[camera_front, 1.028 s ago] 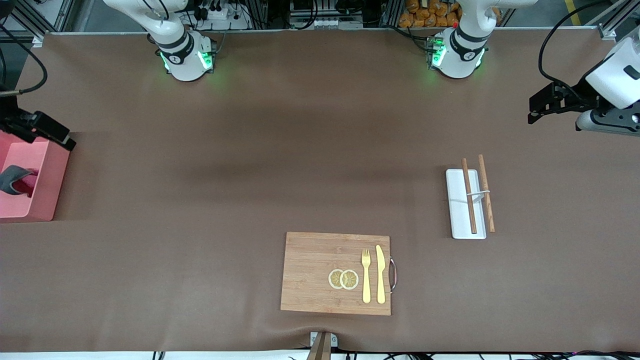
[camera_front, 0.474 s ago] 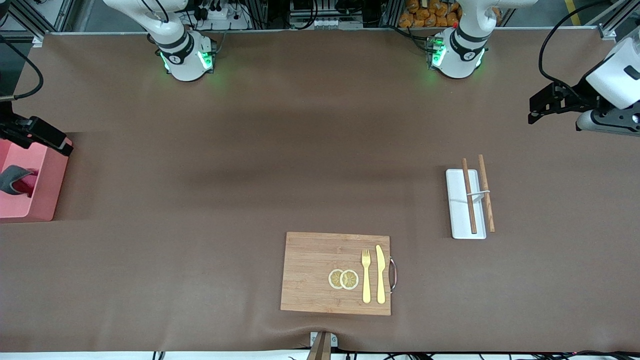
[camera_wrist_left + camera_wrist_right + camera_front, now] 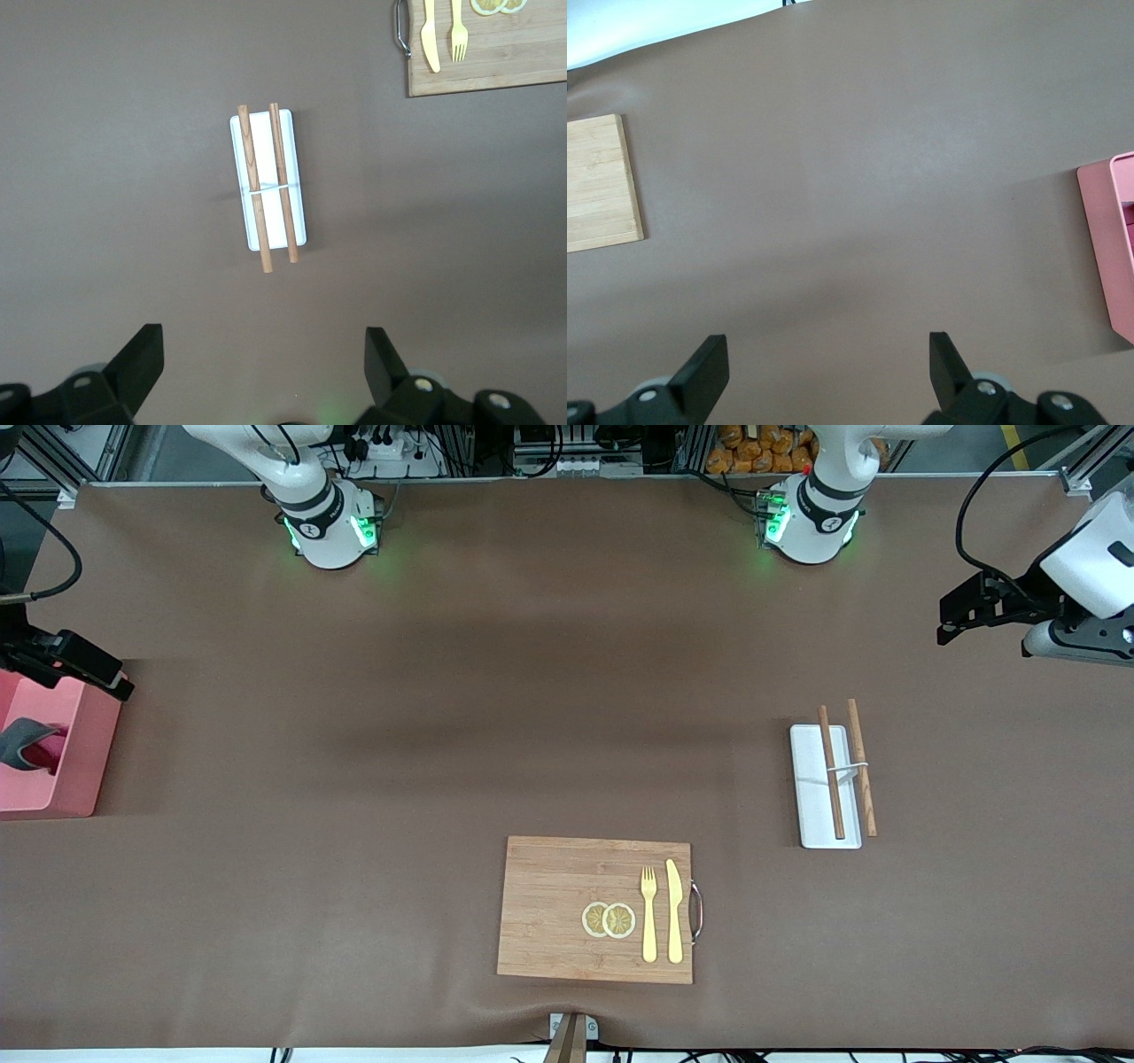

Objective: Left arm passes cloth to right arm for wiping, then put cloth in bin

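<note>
We are seeing the cloth [image 3: 27,744] lying in the bin [image 3: 84,766] at the frame's left edge; the task looks done. Right gripper [image 3: 824,376] and left gripper [image 3: 263,363] are both hanging with jaws spread, empty.

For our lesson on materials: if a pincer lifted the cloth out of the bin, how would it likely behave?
The cloth lies crumpled and folded in the bin, so it would probably hang limp rather than hold its shape. It looks thin and small beside the bin, so it is likely light. Being soft fabric, it should neither roll nor break.
</note>
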You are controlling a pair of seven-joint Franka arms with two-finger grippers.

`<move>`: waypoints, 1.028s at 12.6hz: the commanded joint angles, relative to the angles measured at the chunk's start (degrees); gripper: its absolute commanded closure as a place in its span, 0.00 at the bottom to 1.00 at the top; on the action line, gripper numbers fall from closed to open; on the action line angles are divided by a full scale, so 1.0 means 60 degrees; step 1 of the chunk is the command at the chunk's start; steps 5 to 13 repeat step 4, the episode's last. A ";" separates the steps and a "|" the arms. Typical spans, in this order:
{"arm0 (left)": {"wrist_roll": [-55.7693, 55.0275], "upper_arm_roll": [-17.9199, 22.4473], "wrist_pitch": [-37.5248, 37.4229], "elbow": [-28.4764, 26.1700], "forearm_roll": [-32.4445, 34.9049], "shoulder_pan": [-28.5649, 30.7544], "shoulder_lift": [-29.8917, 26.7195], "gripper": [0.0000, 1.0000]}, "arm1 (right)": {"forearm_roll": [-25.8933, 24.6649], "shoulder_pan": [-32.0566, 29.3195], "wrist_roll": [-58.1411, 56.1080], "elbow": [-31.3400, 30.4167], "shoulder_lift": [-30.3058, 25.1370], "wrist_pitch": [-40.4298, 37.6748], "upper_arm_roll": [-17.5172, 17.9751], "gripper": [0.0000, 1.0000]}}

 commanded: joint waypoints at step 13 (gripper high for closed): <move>-0.0036 -0.0025 -0.0013 -0.0035 0.0286 0.0002 -0.0074 0.00 | -0.0965 0.0483 0.0189 0.0183 0.0039 -0.0205 -0.0053 0.00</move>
